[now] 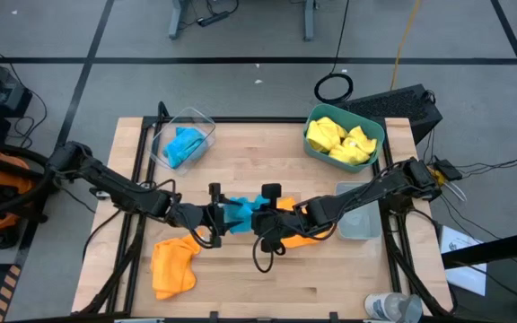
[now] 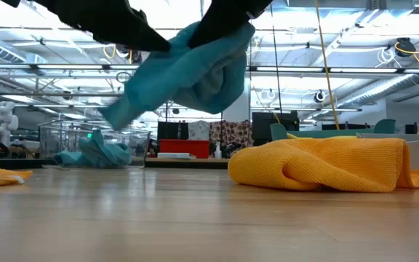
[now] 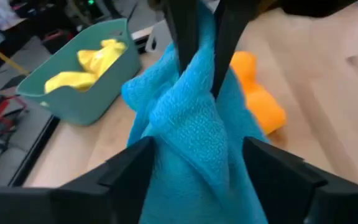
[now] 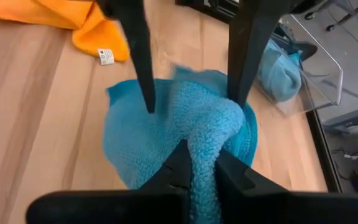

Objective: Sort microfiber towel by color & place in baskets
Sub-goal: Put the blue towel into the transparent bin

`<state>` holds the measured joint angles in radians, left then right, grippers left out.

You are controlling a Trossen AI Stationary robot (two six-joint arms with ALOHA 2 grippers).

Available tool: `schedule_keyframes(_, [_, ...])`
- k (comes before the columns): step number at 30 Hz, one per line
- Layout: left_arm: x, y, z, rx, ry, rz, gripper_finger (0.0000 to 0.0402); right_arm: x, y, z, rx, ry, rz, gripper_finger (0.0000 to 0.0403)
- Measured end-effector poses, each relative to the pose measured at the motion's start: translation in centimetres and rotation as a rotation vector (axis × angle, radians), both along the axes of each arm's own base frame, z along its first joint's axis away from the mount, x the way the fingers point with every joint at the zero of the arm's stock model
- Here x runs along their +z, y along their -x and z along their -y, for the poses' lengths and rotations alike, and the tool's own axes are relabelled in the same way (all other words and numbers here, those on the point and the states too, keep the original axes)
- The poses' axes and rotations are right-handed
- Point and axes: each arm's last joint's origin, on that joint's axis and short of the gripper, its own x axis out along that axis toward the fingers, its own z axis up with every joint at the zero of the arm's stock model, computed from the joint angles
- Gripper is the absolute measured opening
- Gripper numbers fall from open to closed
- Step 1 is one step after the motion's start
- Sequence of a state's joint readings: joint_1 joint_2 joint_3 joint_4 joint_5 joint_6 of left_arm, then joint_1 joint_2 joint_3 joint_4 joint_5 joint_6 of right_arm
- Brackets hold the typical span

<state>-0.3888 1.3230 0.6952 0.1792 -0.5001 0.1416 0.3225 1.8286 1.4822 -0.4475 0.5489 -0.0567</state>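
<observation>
A sky blue towel [image 1: 240, 208] hangs in the air over the table's middle, clear of the wood in the low view [image 2: 195, 73]. My right gripper [image 4: 202, 168] is shut on it. My left gripper [image 3: 197, 168] is open, its fingers standing on either side of the same towel, facing the right gripper [image 3: 204, 62]. One orange towel [image 1: 173, 266] lies flat near the near edge, and another [image 2: 326, 164] lies under the right arm. The clear bin [image 1: 185, 135] holds a blue towel. The teal bin [image 1: 375, 148] holds yellow towels. The small grey bin [image 1: 359, 224] sits on the right. My right gripper pinches a bunched fold of the blue towel [image 4: 197, 134] between its two fingers, slanting down from the table's right. The towel [image 2: 144, 94] is lifted clear and hangs bunched below the fingers. My left gripper's fingers [image 4: 143, 74] flank the towel; I cannot tell whether they touch it.
Black rails run along the table's left and right sides [image 1: 137, 152]. A plastic bottle [image 1: 393, 308] stands at the near right corner. Bare wood [image 1: 258, 152] lies between the clear and teal bins. Cables and a dark case lie on the floor beyond the table.
</observation>
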Motion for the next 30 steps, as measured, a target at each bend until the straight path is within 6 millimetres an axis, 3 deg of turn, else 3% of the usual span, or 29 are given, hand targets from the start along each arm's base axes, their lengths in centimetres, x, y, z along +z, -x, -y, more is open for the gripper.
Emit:
schedule_keyframes(7, [-0.8,-0.7,0.2,0.007,-0.080,0.000,0.0278,0.1,-0.2,-0.1,0.016,0.003,0.015,0.0022])
schedule_keyframes(18, [-2.4,-1.9,0.7,-0.090,-0.186,-0.034,0.0240,0.2,-0.3,-0.4,0.114,-0.040,0.000,0.0022])
schedule_keyframes(22, [-2.7,-2.0,0.7,-0.134,-0.177,-0.051,0.0186,0.2,-0.3,-0.4,0.116,-0.048,0.005,0.0022])
schedule_keyframes(28, [-2.7,-1.9,0.7,-0.146,-0.202,-0.058,0.0036,0.1,-0.2,-0.4,0.073,-0.096,0.010,0.0031])
schedule_keyframes(30, [-2.6,-1.8,0.6,-0.144,-0.212,-0.066,0.0019,0.0,-0.1,-0.3,0.054,-0.102,0.004,0.0048])
